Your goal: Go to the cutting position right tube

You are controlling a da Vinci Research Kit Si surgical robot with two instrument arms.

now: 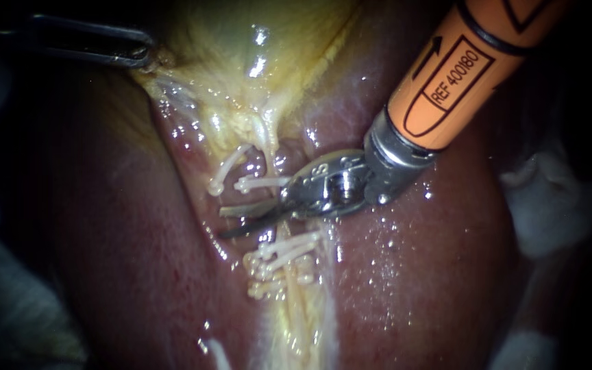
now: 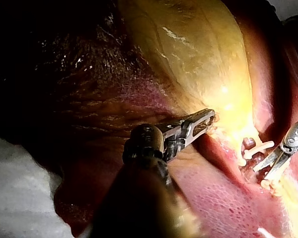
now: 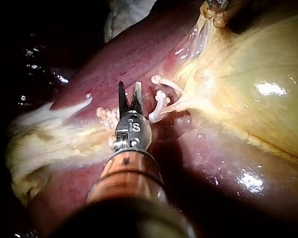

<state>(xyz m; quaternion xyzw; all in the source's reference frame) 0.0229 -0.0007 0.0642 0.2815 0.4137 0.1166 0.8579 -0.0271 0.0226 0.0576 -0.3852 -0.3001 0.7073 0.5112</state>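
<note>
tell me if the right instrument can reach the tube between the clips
Probably yes: the right instrument has its open blades at the gap between the upper clips and lower clips, and nothing lies across its path; the left instrument holds the gallbladder aside.

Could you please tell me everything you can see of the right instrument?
The right instrument enters from the upper right: an orange shaft, a grey metal collar, a shiny metal wrist, then two slim dark blades. The blades stand open, pointing between the upper white clips and the lower clips. Whether they touch a tube cannot be told.
</note>
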